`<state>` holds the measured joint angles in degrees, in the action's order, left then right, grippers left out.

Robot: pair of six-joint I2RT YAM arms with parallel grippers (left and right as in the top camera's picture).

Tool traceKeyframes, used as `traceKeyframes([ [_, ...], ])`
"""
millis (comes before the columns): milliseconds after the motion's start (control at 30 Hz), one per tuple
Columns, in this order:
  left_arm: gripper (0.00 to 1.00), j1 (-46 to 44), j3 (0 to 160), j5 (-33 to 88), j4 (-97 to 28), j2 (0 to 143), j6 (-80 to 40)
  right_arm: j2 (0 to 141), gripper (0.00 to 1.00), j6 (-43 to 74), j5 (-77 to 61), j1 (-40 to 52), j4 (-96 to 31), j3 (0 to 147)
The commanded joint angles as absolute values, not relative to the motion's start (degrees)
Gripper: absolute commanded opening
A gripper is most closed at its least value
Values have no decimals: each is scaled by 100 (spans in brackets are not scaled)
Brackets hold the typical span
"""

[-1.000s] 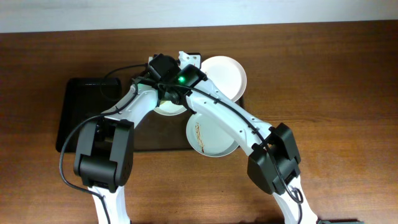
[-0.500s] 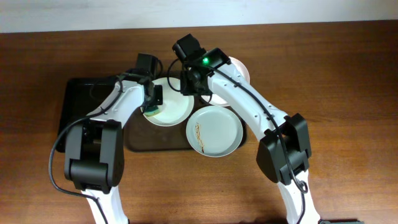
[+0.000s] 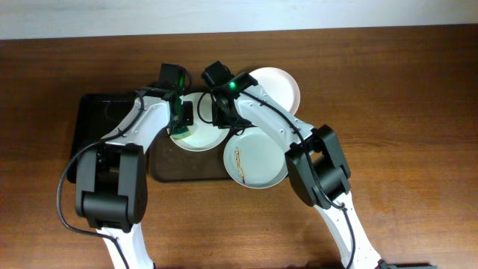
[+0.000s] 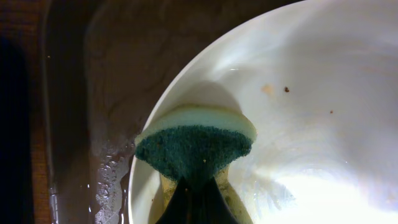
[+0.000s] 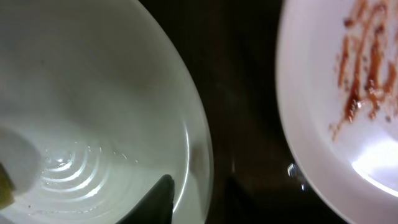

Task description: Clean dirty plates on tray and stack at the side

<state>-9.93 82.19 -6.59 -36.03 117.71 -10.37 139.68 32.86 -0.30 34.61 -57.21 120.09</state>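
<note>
Right gripper (image 3: 222, 118) has swung nearer, down onto the round white plate (image 3: 209, 138)!
Its fingers straddle that plate's right rim on the large brown rectangular tray (image 3: 168, 169); clamped or not, we cannot tell. Left gripper (image 3: 181, 123) stays pinched on the green-faced yellow sponge (image 4: 196, 146), at the plate's left edge.

Left gripper (image 3: 180, 128) with sponge (image 4: 196, 146) and right gripper (image 3: 223, 123) crowd the middle plate (image 3: 202, 139). Narrow gap, it seems, to the streaked plate (image 5: 348, 93). Plenty of open table (image 3: 396, 112) to the right; black tray (image 3: 93, 134) occupies the left.
</note>
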Motion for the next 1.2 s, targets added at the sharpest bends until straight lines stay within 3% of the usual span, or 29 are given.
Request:
traceKeyframes([
  [0, 1, -956, 8315, -532, -3623, 11568, -1094, 14175, 7, 3522, -123, 3485, -5605, 12016],
  [533, 1, -969, 8466, -2106, -2615, 11568, -1092, 14390, 4, 3651, -582, 3481, -5747, 12016],
  [900, 1, -899, 9690, -128, -4416, 10849, -1181, 14169, 4, 3380, -462, 3365, -5892, 12357],
  [1167, 1, -545, 9655, -16, -4853, 10875, -1415, 13205, 4, 3328, 1712, 3640, -7039, 13161],
])
